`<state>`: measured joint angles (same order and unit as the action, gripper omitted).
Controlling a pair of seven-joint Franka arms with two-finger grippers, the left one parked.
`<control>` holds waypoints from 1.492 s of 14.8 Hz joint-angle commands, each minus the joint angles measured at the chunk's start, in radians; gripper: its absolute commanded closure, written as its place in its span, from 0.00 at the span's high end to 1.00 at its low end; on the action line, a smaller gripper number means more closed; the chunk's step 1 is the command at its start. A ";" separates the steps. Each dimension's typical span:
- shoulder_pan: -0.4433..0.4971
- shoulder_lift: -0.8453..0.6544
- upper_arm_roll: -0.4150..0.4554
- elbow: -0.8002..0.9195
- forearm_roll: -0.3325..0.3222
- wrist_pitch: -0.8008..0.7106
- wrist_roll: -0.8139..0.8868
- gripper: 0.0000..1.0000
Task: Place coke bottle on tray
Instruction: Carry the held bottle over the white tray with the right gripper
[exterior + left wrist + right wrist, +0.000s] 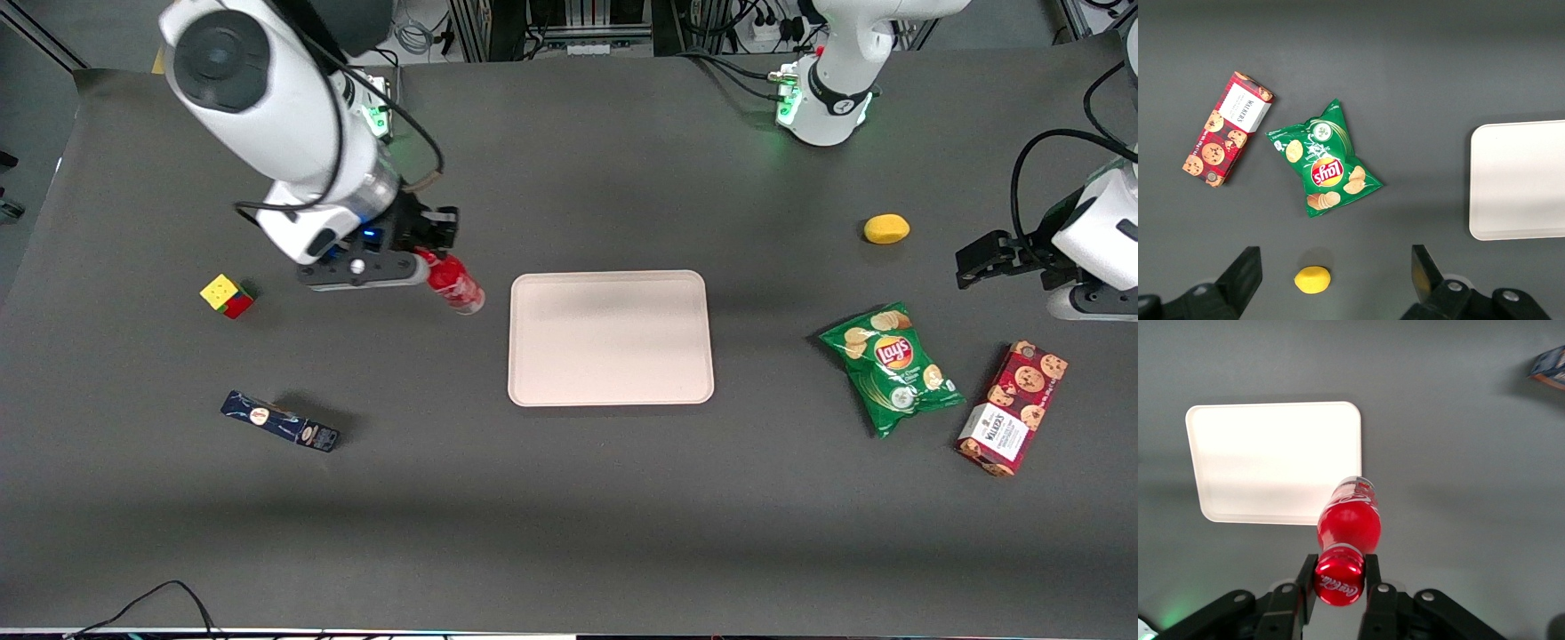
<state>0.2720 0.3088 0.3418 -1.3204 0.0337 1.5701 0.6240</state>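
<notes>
Nearest the front camera, toward the working arm's end of the table (569,516), a dark blue box (280,421) lies flat; toward the parked arm's end, a red cookie box (1013,408) and a green chip bag (891,366) lie flat at about the same depth, just beside each other. Mid-table sits the tray (611,337), pale pink, nothing on it. A colour cube (227,295) sits farther from the camera than the blue box, toward the working arm's end. Between cube and tray, the gripper (428,258) hangs above the table, fingers (1373,570) clamped on the coke bottle (455,283) just under the red cap. Bottle is held in the air, tilted, clear base angled down toward the tray; it hangs just beside the tray's edge, not over it, in the front view. Wrist view shows the base overlapping the tray corner (1275,460). A yellow lemon (886,228) lies farthest from the camera, toward the parked arm's end.
</notes>
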 commanded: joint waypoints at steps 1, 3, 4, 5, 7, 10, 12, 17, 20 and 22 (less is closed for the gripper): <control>0.102 0.157 -0.010 0.177 -0.031 -0.027 0.150 0.00; 0.150 0.200 -0.010 0.184 -0.072 0.028 0.207 0.00; 0.162 0.222 -0.010 0.182 -0.089 0.054 0.227 0.00; 0.164 0.246 -0.009 0.182 -0.107 0.076 0.233 0.00; 0.164 0.289 -0.007 0.176 -0.145 0.111 0.237 0.00; 0.164 0.328 -0.004 0.123 -0.175 0.178 0.238 0.00; 0.164 0.332 -0.004 0.055 -0.178 0.272 0.238 0.00; 0.161 0.337 -0.006 -0.020 -0.192 0.335 0.240 0.00; 0.158 0.335 -0.004 -0.036 -0.192 0.337 0.240 0.12; 0.153 0.335 -0.006 -0.057 -0.192 0.359 0.240 0.31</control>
<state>0.4295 0.6649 0.3344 -1.3412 -0.1374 1.8922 0.8336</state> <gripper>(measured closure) 0.674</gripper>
